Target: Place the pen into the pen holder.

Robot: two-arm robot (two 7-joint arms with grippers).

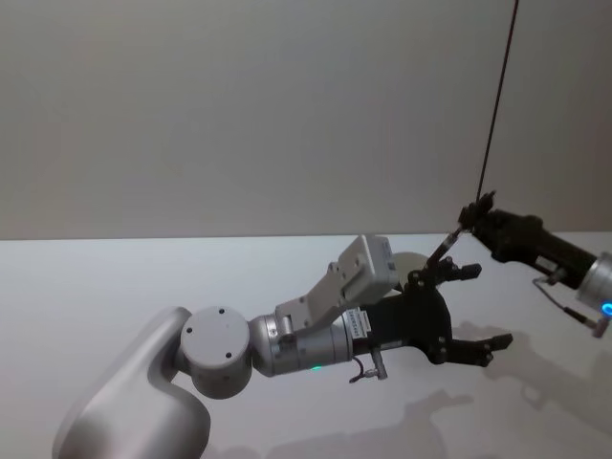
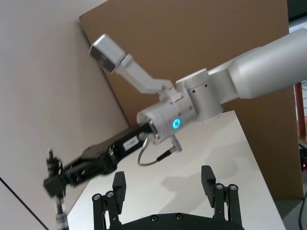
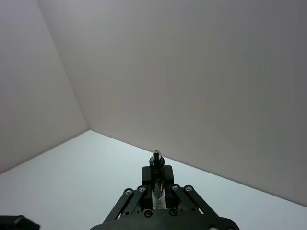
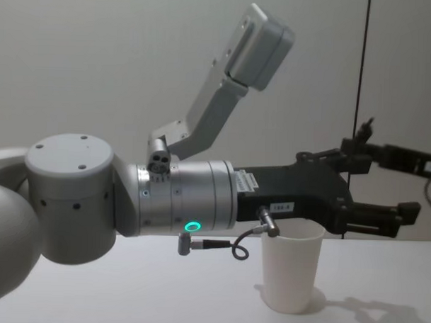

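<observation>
The pen holder (image 4: 291, 270), a white paper cup, stands upright on the white table, partly behind my left wrist in the head view (image 1: 413, 262). My right gripper (image 1: 475, 212) is shut on the pen (image 1: 446, 249), a thin dark stick slanting down towards the cup's rim. The right wrist view shows the pen (image 3: 157, 184) clamped between the fingers (image 3: 165, 175). My left gripper (image 1: 483, 308) hovers open just above and beside the cup with nothing in it. In the left wrist view, its fingers (image 2: 117, 184) stand wide apart and the right gripper (image 2: 56, 184) is beyond them.
The white table (image 1: 115, 287) runs back to a plain pale wall. A thin dark seam runs down the wall behind the right gripper. A brown board (image 2: 201, 43) stands behind the right arm in the left wrist view.
</observation>
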